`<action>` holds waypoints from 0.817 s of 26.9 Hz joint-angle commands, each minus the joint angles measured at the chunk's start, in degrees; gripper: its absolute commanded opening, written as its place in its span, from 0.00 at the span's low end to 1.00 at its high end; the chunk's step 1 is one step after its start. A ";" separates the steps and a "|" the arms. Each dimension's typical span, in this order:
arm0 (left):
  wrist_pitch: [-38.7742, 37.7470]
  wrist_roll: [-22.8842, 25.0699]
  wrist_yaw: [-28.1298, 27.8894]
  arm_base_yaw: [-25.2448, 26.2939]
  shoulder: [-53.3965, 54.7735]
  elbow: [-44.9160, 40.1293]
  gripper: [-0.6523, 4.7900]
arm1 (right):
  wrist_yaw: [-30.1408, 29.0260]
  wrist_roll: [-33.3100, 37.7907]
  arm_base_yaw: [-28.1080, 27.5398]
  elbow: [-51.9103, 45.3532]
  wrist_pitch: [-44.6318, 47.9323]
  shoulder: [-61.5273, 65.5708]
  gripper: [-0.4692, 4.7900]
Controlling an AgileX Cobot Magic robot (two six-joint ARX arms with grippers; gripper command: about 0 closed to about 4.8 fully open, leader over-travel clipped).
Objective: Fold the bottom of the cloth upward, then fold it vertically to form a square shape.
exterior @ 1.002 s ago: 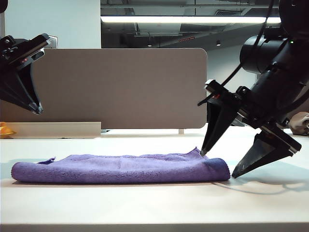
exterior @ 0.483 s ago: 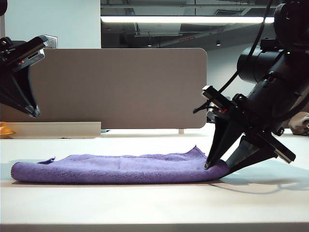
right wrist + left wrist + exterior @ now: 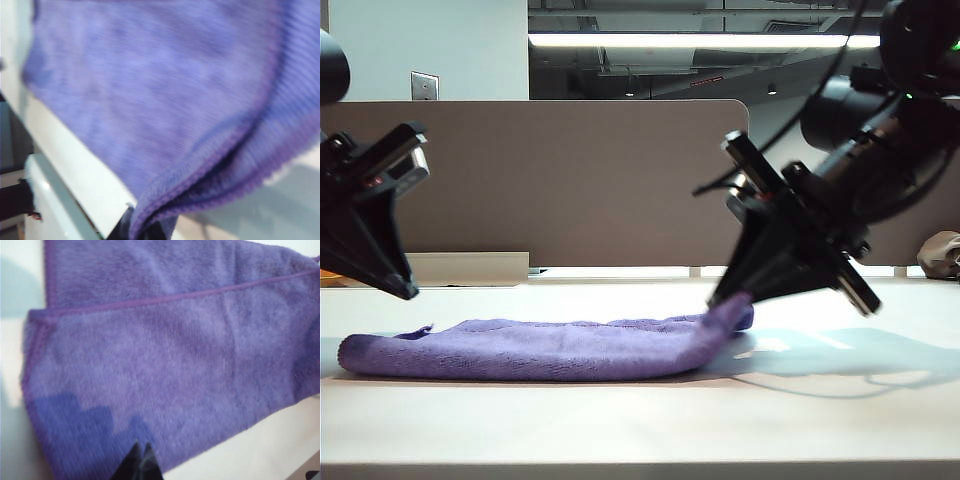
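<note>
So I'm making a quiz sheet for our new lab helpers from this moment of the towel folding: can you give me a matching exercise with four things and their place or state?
Things:
1. left gripper
2. right gripper
3. cloth
4. partition board

Places or states:
A. stands upright behind the table
B. shut on the cloth's right end, lifting it
C. lies folded on the white table
D. shut, holding nothing, above the cloth's left end

Pairs: 1-D, 2-B, 3-C, 4-A

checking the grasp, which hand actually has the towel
The right hand: shut on the purple towel's right end, which is lifted off the table. The left hand is shut above the left end, holding nothing.
</note>
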 commanded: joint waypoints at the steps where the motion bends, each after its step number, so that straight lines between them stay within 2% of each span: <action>1: 2.67 -0.57 0.90 -0.07 0.26 0.04 0.13 | -1.25 0.37 1.75 2.89 0.09 -0.31 0.16; 8: 4.26 -1.29 -0.39 -0.07 0.55 0.04 0.13 | -0.79 2.21 5.99 8.17 0.26 -0.24 0.16; 15: 5.07 -1.40 0.07 -0.04 2.71 0.07 0.13 | -0.24 7.32 11.43 10.47 5.92 -0.11 0.16; 20: 7.08 -3.69 2.47 0.00 2.45 0.22 0.13 | -0.79 9.90 13.73 10.75 9.16 1.55 0.16; 22: 6.95 -4.11 2.62 0.00 2.40 0.20 0.13 | -1.22 13.42 14.99 10.78 12.15 3.10 0.16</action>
